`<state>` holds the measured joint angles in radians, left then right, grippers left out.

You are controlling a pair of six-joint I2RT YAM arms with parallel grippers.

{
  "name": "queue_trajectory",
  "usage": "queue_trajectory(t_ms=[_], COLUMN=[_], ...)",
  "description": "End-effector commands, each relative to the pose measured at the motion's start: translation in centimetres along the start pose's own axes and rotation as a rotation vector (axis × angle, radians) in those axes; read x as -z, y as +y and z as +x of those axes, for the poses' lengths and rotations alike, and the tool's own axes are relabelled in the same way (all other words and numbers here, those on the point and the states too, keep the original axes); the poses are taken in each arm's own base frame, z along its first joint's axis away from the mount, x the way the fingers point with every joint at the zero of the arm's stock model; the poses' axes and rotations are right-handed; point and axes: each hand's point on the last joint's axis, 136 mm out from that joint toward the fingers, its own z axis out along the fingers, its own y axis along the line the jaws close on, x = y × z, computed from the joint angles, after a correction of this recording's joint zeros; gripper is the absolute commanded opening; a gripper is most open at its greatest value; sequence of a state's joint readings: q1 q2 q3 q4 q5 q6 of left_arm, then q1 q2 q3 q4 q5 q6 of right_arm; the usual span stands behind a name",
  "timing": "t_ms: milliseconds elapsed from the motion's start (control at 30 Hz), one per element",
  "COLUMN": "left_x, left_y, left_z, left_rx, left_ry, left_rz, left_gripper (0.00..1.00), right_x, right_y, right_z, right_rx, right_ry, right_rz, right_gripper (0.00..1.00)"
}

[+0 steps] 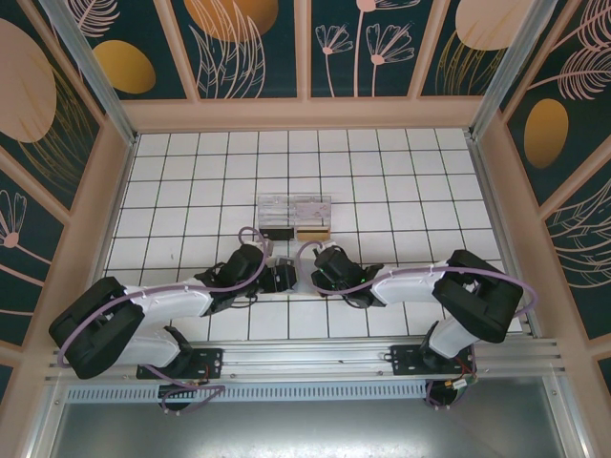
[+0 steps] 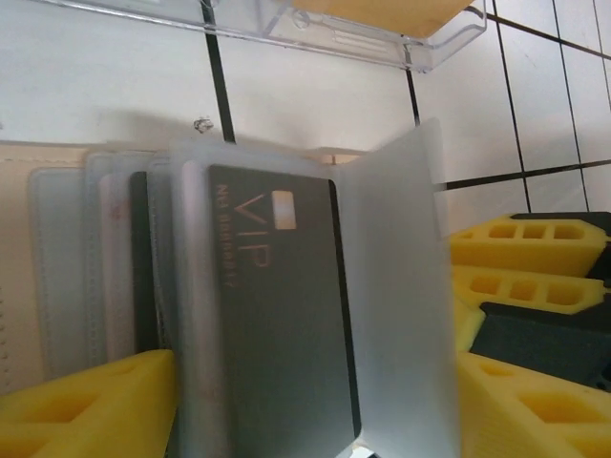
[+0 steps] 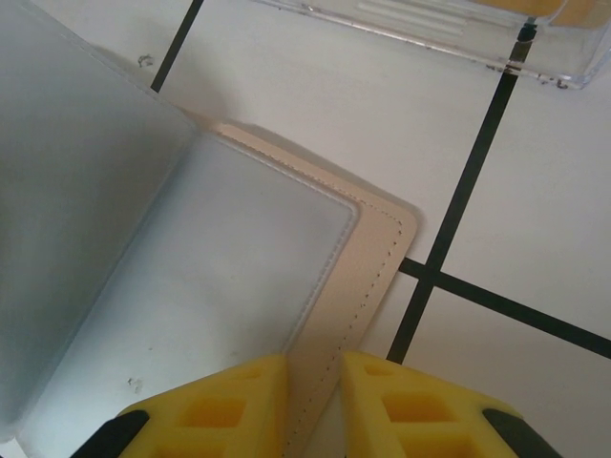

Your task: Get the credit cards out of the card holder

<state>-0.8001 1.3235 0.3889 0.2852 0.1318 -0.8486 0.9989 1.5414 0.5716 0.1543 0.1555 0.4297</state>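
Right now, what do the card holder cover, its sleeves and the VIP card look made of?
Card holder cover: tan leather or faux leather, can't tell which; matte, stitched along the edge. Sleeves: frosted flexible plastic; translucent, one leaf standing curved. VIP card: likely rigid plastic; dark grey, matte, pale gold lettering and chip.

The card holder (image 3: 372, 277) is tan with a dotted stitch line, and its sleeves (image 3: 239, 267) are a frosted blue-grey. The credit card (image 2: 286, 334) is dark grey with gold "VIP" lettering. The right gripper (image 3: 315, 372) has yellow pads (image 3: 401, 410). The table (image 1: 401, 162) is white tile gridded in black. The walls (image 1: 167, 29) are dark teal with orange ovals and pale pink plant outlines.
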Motion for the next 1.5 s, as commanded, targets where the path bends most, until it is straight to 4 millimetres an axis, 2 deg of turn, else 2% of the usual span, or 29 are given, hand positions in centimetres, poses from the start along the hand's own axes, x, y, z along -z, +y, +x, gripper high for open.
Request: queue_trajectory(t_ms=[0,133,267,433,600,700,1267,1367,1467], left_x=[0.3,1.1,1.7,1.6,1.2,1.3,0.2,0.0,-0.2], left_y=[0.2,1.3,1.2,1.2,1.1,1.1,2.5,2.0,0.7], left_z=[-0.1,-1.2,-1.8,-1.8,-1.8,-2.0,-0.2,0.0,0.3], left_rx=[-0.009,-0.002,-0.011,-0.018,-0.018,-0.018,0.004,0.004,0.006], left_ry=[-0.007,-0.067,-0.091,-0.09,-0.083,-0.093,-0.026,-0.014,0.003], left_rz=[-0.011,-0.09,-0.106,-0.11,-0.105,-0.101,-0.127,-0.102,-0.028], left_gripper=[0.68,0.65,0.65,0.64,0.56,0.56,0.56,0.56,0.59], right_x=[-0.5,-0.3,-0.4,-0.6,-0.6,-0.6,-0.8,-0.8,-0.9], right_y=[-0.4,-0.4,-0.5,-0.3,-0.3,-0.4,-0.3,-0.2,-0.3], right_z=[0.7,0.4,0.4,0.5,0.6,0.6,0.6,0.6,0.7], right_rx=[-0.017,-0.02,-0.02,-0.023,-0.024,-0.026,-0.027,-0.028,-0.029], right_ry=[0.038,0.027,0.029,0.033,0.036,0.037,0.042,0.041,0.043], right_rz=[0.014,0.016,0.015,0.01,0.012,0.013,0.01,0.008,0.008], right_gripper=[0.24,0.24,0.24,0.24,0.24,0.24,0.24,0.24,0.24])
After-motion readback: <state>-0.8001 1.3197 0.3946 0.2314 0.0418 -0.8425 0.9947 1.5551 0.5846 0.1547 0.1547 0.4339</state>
